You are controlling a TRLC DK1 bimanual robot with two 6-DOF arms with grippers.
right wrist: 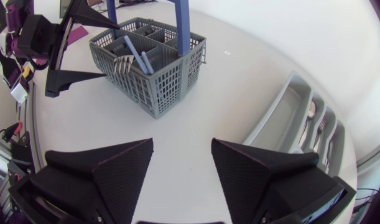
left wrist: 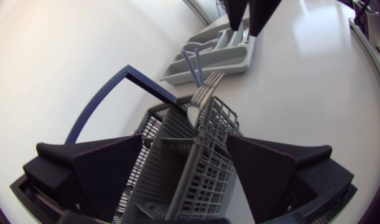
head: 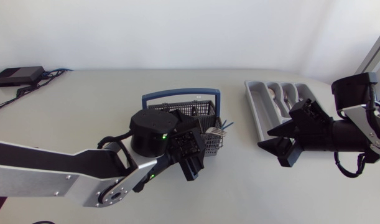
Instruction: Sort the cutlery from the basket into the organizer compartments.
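A small black box [head: 18,75] with cables sits at the upper left of the head view. Below it, the silver-grey left arm [head: 46,171] enters from the left edge and crosses the lower left of the frame towards the centre. The left gripper [head: 193,154] hangs over the near left end of the grey plastic lattice cutlery basket [head: 191,107], which stands just right of centre under its upright blue hoop handle [head: 180,94].

In the left wrist view, this gripper's fingers [left wrist: 109,171] stand wide apart with the basket's wall rising between them; whether they touch it cannot be told. Metal forks [head: 216,131] stick up from the basket's right end, and blue-handled pieces [right wrist: 135,53] lean beside them.

At the upper right lies the grey plastic organizer tray [head: 257,111], well apart from the basket. Silver cutlery [right wrist: 314,118] rests in its narrow compartments.

The right gripper [head: 272,147] hovers over bare table by the organizer's near end, its fingers [right wrist: 115,171] spread wide and holding nothing. The right arm [head: 357,134] enters from the right edge.
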